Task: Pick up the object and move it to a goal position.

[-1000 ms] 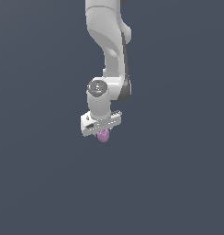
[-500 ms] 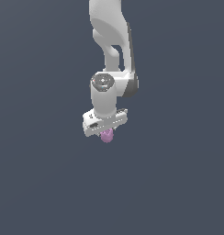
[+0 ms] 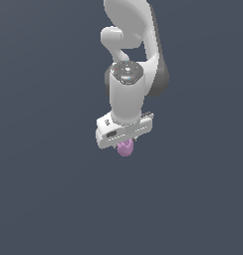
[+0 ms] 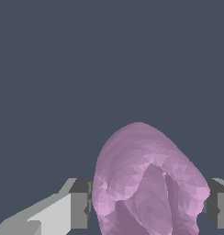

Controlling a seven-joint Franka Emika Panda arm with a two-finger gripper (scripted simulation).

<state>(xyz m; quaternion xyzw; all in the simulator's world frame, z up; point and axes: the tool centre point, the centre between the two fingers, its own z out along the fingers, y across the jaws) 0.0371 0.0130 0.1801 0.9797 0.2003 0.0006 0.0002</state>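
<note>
The object is a small lumpy pink-purple blob (image 3: 125,148) that hangs just below my white gripper (image 3: 125,144) in the exterior view. The gripper is shut on it. In the wrist view the blob (image 4: 141,183) fills the space between the two fingers (image 4: 79,204), which press on its two sides. The gripper's body hides the blob's upper part in the exterior view. The arm reaches down from the top of that view.
Only a plain dark grey-blue surface (image 3: 49,189) shows around the arm and the blob. No goal marker shows in either view.
The arm has moved toward the exterior view's right and nearer the camera, with the blob still in the gripper. The wrist now looks larger there.
</note>
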